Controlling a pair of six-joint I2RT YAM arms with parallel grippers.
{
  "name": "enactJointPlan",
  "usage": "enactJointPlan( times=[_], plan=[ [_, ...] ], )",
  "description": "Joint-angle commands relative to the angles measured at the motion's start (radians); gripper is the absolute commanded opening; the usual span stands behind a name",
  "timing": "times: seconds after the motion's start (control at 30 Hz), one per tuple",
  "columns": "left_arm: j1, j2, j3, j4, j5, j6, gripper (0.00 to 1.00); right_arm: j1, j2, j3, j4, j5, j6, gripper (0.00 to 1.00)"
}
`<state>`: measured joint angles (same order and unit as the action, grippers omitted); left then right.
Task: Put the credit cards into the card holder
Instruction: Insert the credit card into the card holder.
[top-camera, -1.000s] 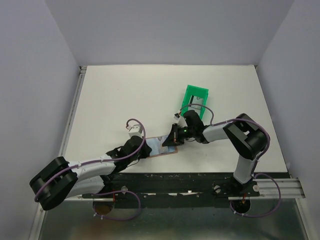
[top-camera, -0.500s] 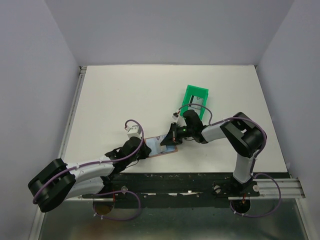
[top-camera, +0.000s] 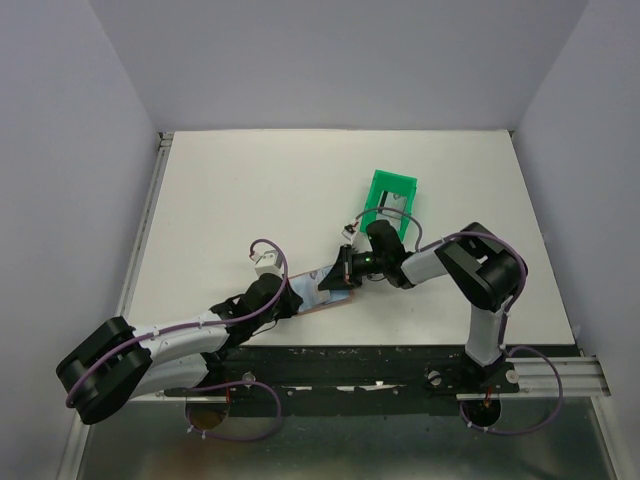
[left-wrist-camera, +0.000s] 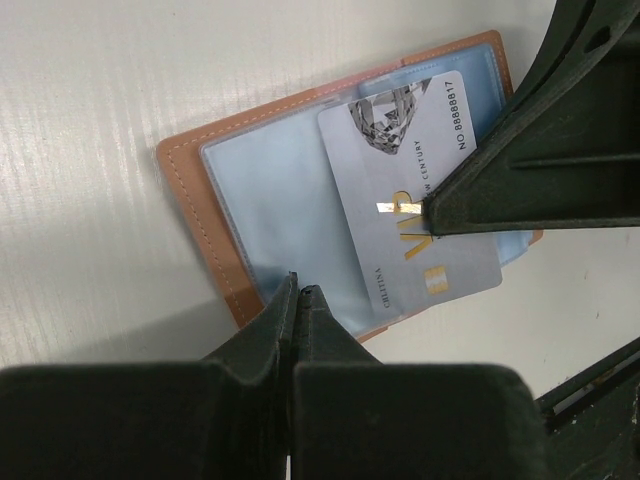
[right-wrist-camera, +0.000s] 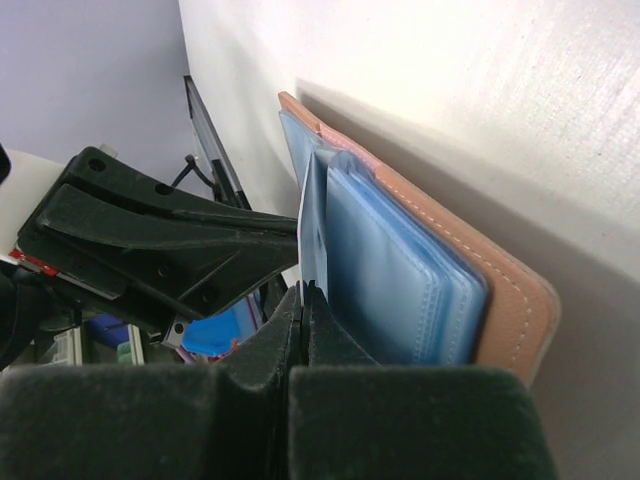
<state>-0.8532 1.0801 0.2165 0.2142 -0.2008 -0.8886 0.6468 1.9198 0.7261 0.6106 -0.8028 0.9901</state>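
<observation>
The tan leather card holder (left-wrist-camera: 190, 190) lies open on the table near the front edge, its blue plastic sleeves up. A pale grey credit card (left-wrist-camera: 400, 160) with gold lettering lies slanted on the sleeves, its upper end under the clear pocket. My right gripper (left-wrist-camera: 432, 210) is shut, its tips pinching the card. My left gripper (left-wrist-camera: 298, 288) is shut too, with its tips pressed on the holder's near sleeve edge. In the top view the holder (top-camera: 318, 296) sits between the left gripper (top-camera: 296, 298) and the right gripper (top-camera: 328, 282). The right wrist view sees the card (right-wrist-camera: 312, 220) edge-on.
A green plastic bin (top-camera: 390, 200) stands behind the right arm's wrist. The table's front edge (top-camera: 400, 346) runs just below the holder. Grey walls close in the table on three sides.
The right gripper has crept a little to the left over the holder, with the card pinched between its tips. The left arm has barely shifted.
</observation>
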Motion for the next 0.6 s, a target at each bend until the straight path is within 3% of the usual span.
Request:
enactJointPlan(
  times=[0.0, 0.17, 0.43, 0.57],
  plan=[
    [-0.001, 0.023, -0.029, -0.124, 0.021, 0.004, 0.00, 0.019, -0.002, 0.012, -0.032, -0.026, -0.042, 0.00],
    [-0.001, 0.027, -0.029, -0.121, 0.020, 0.004, 0.00, 0.054, -0.022, 0.061, -0.188, 0.034, -0.123, 0.00],
    [-0.001, 0.023, -0.029, -0.119, 0.021, 0.004, 0.00, 0.079, -0.031, 0.094, -0.253, 0.086, -0.136, 0.01],
    [-0.001, 0.021, -0.029, -0.119, 0.021, 0.000, 0.00, 0.105, -0.042, 0.113, -0.296, 0.131, -0.139, 0.09]
  ],
)
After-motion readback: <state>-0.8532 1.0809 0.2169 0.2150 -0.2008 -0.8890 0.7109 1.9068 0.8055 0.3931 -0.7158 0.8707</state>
